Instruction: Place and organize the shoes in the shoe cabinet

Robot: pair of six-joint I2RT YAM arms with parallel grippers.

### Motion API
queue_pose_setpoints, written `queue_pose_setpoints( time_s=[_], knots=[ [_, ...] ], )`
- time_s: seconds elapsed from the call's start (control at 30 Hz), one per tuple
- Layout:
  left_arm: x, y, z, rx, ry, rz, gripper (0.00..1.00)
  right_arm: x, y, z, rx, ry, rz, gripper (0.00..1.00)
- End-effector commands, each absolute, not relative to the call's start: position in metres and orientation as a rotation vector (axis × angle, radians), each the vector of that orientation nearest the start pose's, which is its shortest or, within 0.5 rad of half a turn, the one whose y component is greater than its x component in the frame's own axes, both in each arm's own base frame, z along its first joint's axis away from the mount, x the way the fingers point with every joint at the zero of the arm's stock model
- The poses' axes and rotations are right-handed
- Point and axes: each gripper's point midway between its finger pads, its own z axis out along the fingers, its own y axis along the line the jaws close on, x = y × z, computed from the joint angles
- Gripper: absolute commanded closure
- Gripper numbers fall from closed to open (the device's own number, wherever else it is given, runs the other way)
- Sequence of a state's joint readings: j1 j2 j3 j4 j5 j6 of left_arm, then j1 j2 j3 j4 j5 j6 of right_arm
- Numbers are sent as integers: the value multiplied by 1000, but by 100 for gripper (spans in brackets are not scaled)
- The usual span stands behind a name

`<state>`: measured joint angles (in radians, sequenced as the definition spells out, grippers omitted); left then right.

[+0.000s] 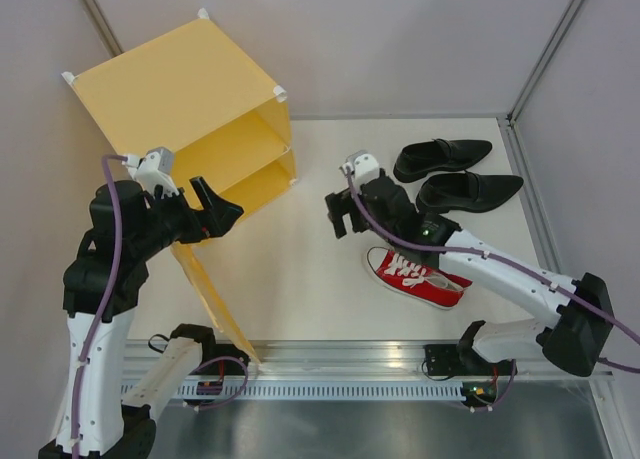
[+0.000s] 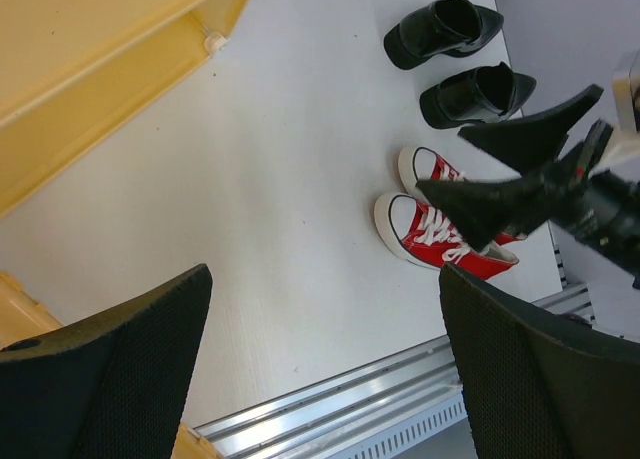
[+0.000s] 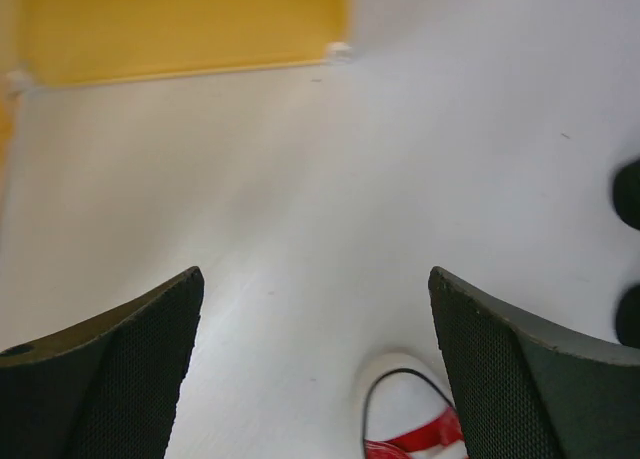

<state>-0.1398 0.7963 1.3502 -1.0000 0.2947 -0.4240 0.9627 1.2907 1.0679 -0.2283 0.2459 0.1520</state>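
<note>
— What do we have on the left?
— Our shoe cabinet (image 1: 180,89) sits far left. Its door (image 1: 215,299) hangs open toward us, so both compartments can be reached. Our left gripper (image 1: 216,210) hovers at the opening, fingers spread and holding nothing.
— And to the right?
— Our right gripper (image 1: 340,215) is spread and empty too, poised just beside the red sneakers (image 1: 415,277), which are probably our first pick. The black loafers (image 1: 455,174) lie paired beyond. All the shoes rest on the table (image 1: 300,269), none inside the cabinet.
</note>
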Motion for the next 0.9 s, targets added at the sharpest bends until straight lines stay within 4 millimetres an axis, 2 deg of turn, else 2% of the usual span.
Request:
queue_pose_setpoints(
  time_s=[0.0,0.03,0.1,0.13,0.2,0.23,0.27,0.3,0.37,0.43,0.47,0.53,0.57,0.6,0.63,0.67,0.7,0.73,0.77,0.83,0.87],
  knots=[
    [201,-90,346,-95,2048,-601,2,306,252,220,-358,2021,304,4],
    [201,-90,347,-94,2045,-606,2,325,230,216,-264,2044,277,5],
    [202,-91,345,-97,2055,-608,2,347,215,210,-185,2070,267,6],
    [202,-91,345,-95,2055,-611,2,364,197,210,-103,2075,250,6],
    [202,-91,345,-101,2055,-614,2,388,185,208,-42,2081,218,7],
    [202,-92,346,-99,2052,-616,2,404,172,209,4,2069,194,7],
    [202,-92,346,-101,2051,-620,2,419,170,207,22,2071,179,8],
    [202,-92,346,-101,2050,-622,2,432,157,206,61,2067,161,9],
    [201,-95,346,-96,2051,-638,2,460,151,204,93,2062,144,10],
    [201,-95,346,-94,2053,-641,2,482,137,201,133,2060,115,11],
    [201,-95,345,-93,2054,-642,2,498,137,199,135,2062,109,13],
    [201,-95,345,-94,2054,-638,2,516,128,192,151,2074,91,15],
    [201,-95,345,-92,2054,-641,2,531,129,188,150,2077,91,17],
    [201,-95,345,-92,2054,-641,2,539,126,185,149,2083,91,18],
    [201,-95,346,-89,2053,-642,2,549,125,192,153,2075,91,19],
    [200,-95,346,-88,2051,-642,2,556,122,170,154,2117,70,22],
    [200,-96,347,-87,2050,-644,2,560,117,164,158,2135,54,24],
    [200,-96,348,-86,2047,-644,2,567,115,166,163,2129,51,25],
    [199,-96,348,-82,2047,-650,2,571,115,151,159,2154,40,28],
    [199,-97,349,-79,2044,-651,2,576,111,145,167,2168,29,29],
    [199,-96,348,-78,2044,-649,2,576,109,135,168,2190,19,30]
  ],
)
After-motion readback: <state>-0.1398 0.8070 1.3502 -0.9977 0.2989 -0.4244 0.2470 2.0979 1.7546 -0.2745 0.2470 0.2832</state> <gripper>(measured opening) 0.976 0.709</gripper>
